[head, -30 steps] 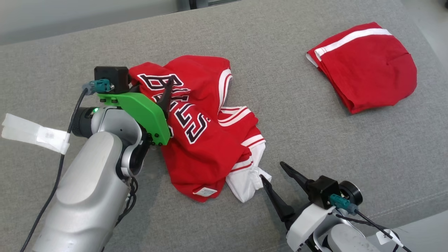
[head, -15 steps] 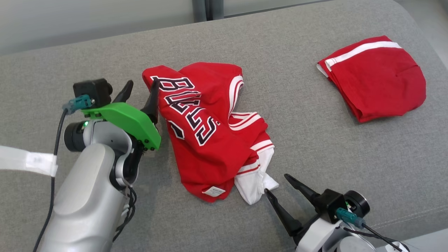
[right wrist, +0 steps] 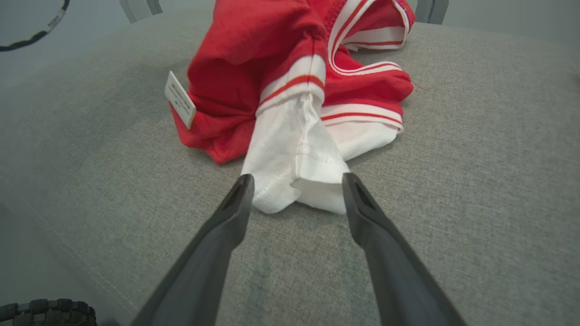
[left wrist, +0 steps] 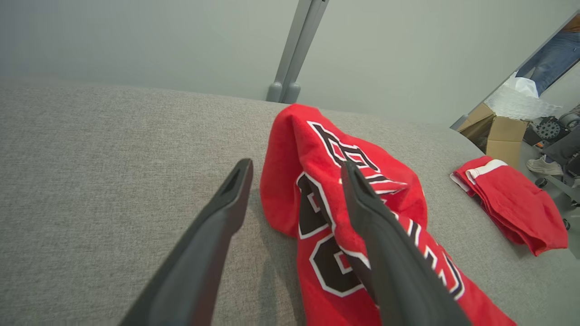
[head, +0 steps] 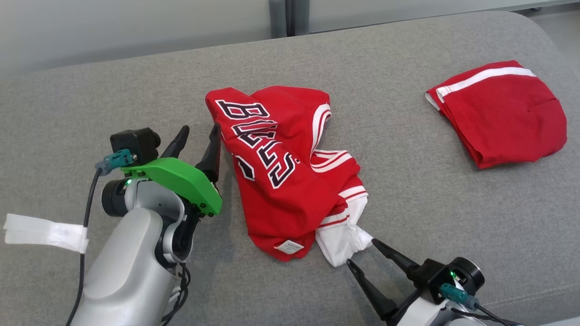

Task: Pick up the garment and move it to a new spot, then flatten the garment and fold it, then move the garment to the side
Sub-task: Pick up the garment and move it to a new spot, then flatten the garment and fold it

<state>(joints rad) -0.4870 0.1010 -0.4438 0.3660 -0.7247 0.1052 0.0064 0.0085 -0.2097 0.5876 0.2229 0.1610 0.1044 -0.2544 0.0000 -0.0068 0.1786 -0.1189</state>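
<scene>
The garment (head: pixel 281 181), a red jersey with black-and-white lettering and white trim, lies crumpled in the middle of the grey cushion (head: pixel 408 199). My left gripper (head: pixel 200 129) stands open at its left edge. In the left wrist view the garment's (left wrist: pixel 326 181) upper corner sits between the left gripper's (left wrist: pixel 297 165) fingers, and the right finger overlaps the lettering. My right gripper (head: pixel 362 251) is open at the near end of the garment. Its tips (right wrist: pixel 297 177) flank the white sleeve end (right wrist: pixel 294 154), holding nothing.
A second red garment (head: pixel 498 113), folded and white-striped, lies at the far right of the cushion. A grey post (head: pixel 285 16) stands behind the cushion. A white tape strip (head: pixel 45 231) hangs on my left arm's cable. Beyond the right end are a cardboard box (left wrist: pixel 494 136) and a person's shoe (left wrist: pixel 541 165).
The head camera has turned, shifting the whole picture right and down. My left gripper has drawn back from over the lettering to the garment's left edge. The right gripper stays at the sleeve end.
</scene>
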